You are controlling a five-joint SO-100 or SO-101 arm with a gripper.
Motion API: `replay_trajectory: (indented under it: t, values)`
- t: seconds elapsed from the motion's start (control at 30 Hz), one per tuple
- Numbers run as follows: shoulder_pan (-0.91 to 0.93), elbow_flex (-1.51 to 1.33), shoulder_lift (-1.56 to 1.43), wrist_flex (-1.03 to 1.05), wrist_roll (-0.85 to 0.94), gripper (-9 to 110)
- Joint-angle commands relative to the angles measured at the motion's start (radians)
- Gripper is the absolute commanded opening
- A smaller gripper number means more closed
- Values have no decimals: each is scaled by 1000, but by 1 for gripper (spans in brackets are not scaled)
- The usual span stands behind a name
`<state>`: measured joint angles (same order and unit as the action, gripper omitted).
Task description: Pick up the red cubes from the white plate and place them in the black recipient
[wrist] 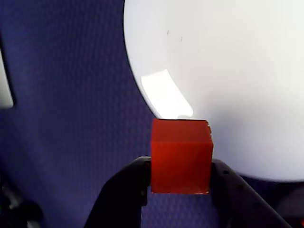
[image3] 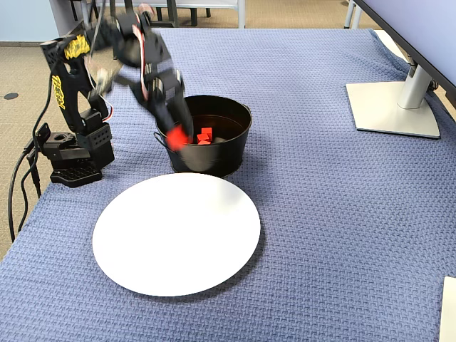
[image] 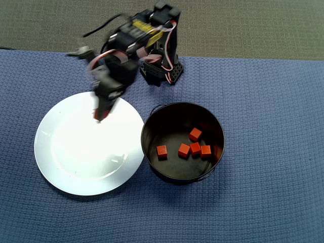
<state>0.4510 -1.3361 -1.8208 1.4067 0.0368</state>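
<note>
My gripper (wrist: 180, 167) is shut on one red cube (wrist: 180, 156), squeezed between the two black fingers. In the overhead view the gripper (image: 97, 116) hangs over the upper part of the white plate (image: 61, 172), which has no cubes on it. In the fixed view the held cube (image3: 176, 137) is in the air between the plate (image3: 178, 235) and the black pot (image3: 214, 160). Several red cubes (image: 195, 148) lie on the pot's floor (image: 174, 119). The arm is blurred.
The arm's base (image: 162, 71) stands at the left edge of the blue woven cloth (image: 263, 101) in the fixed view. A monitor stand (image3: 392, 107) is at the far right in the fixed view. A white object (image3: 449, 313) lies at the cloth's near right corner.
</note>
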Motion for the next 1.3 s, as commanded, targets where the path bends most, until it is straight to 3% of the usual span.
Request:
replay_trajectory:
  t: [0.0,0.33,0.43,0.63,1.07,1.27]
  values:
    - [-209,-86,-233,34,-74,0]
    - [-563,-426,-469,-92,15,0]
    - [-614,-471,-476,-103,51,23]
    - [-571,-494,-468,-114,78,27]
    - [-255,-785,-726,-41,242,12]
    - [-149,-1019,-825,-137,307,11]
